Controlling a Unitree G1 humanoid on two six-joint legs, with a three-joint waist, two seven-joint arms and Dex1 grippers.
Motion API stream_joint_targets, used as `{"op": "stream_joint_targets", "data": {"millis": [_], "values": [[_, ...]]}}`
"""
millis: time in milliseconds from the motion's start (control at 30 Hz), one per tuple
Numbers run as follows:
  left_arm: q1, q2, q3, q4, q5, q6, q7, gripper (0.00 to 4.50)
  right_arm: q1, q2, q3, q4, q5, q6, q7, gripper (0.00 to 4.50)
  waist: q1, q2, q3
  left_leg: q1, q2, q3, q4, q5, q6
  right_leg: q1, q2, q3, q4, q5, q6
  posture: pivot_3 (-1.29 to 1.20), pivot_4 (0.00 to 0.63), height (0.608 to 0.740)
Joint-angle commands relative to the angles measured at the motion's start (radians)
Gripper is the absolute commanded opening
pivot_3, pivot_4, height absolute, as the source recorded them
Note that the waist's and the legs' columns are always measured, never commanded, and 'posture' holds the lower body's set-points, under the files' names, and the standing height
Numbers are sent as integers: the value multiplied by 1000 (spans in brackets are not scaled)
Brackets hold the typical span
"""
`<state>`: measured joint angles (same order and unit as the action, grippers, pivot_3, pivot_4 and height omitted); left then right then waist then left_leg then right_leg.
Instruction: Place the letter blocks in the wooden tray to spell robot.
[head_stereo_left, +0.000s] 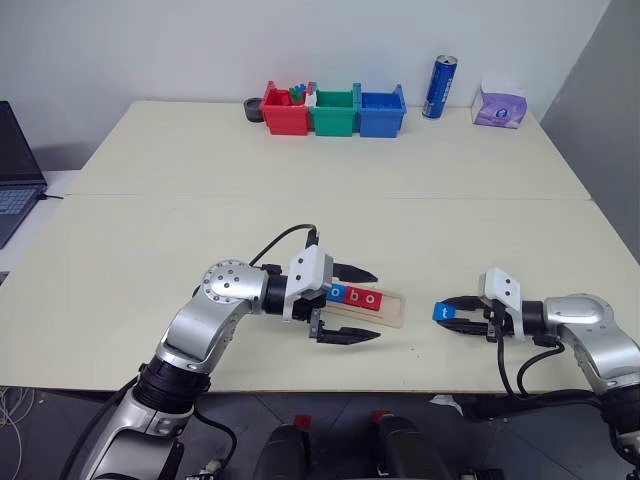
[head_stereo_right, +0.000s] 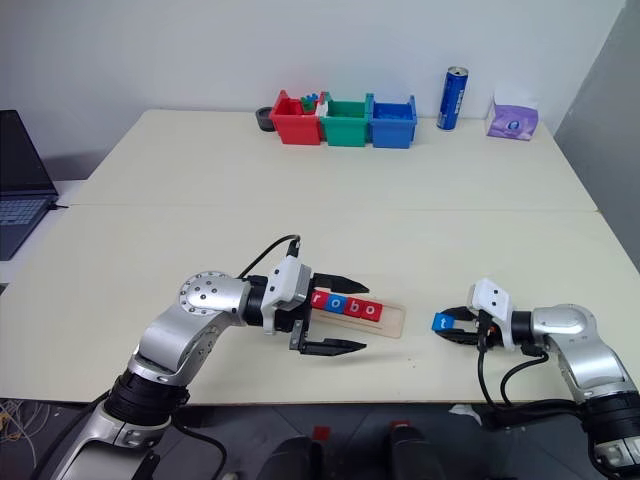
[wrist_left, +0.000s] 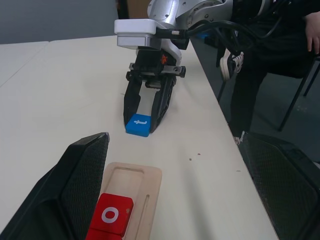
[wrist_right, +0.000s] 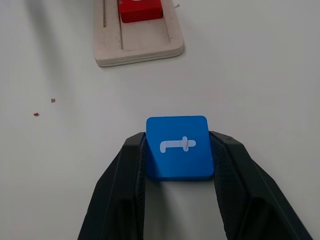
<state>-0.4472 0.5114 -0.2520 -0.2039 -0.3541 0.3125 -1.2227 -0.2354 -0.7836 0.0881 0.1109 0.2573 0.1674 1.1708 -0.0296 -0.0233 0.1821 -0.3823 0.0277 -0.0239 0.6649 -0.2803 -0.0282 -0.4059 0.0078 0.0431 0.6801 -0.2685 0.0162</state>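
The right gripper (wrist_right: 177, 165) has its two black fingers pressed against the sides of the small blue square letter block marked "t" (wrist_right: 178, 146), which sits flat on the pale table (head_stereo_left: 330, 215) well to the right of the long pale wooden tray (head_stereo_left: 392, 310). The left gripper (head_stereo_left: 348, 304) hovers wide open astride that tray's left part (red and blue letter blocks (head_stereo_right: 345, 304) reading "robo" lie in its groove).

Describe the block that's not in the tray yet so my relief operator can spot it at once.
Start at the wooden tray near the table's front edge, which holds a row of red and blue tiles. Look to its right: the blue t block lies flat on the bare tabletop, between the fingers of the right gripper. It's the one tile outside the tray.
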Motion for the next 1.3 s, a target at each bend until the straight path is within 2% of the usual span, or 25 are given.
{"op": "stream_joint_targets", "data": {"millis": [33,167,333,667,1300], "values": [[-20,24,34,-3,-16,-28,-11,4500,-25,25,-26,-91,39,64,-30,1455,-2,0,0,0,0,0,0,0,0,0,0,0,0,0,0,0,150,740],[1,106,84,47,-16,-76,-68,4500,-77,105,5,-201,69,181,-95,1455,-7,1,0,1,2,-1,0,0,0,0,1,0,1,0,-1,0,150,740],[3,158,114,114,-8,-127,-101,4500,-104,146,63,-239,24,220,-126,1455,3,0,0,0,1,-1,0,0,0,0,1,-1,0,0,-1,0,150,740],[5,136,105,105,-7,-136,-73,4500,-98,133,126,-198,-44,180,-119,1455,4,0,0,-1,0,-1,0,0,0,-1,-2,-2,0,0,-1,0,150,740],[7,129,105,84,-11,-124,-63,4500,-142,166,154,-151,-85,162,-104,1455,1,0,0,-1,0,-1,0,0,0,-1,0,-2,1,0,-1,0,150,740]]}}
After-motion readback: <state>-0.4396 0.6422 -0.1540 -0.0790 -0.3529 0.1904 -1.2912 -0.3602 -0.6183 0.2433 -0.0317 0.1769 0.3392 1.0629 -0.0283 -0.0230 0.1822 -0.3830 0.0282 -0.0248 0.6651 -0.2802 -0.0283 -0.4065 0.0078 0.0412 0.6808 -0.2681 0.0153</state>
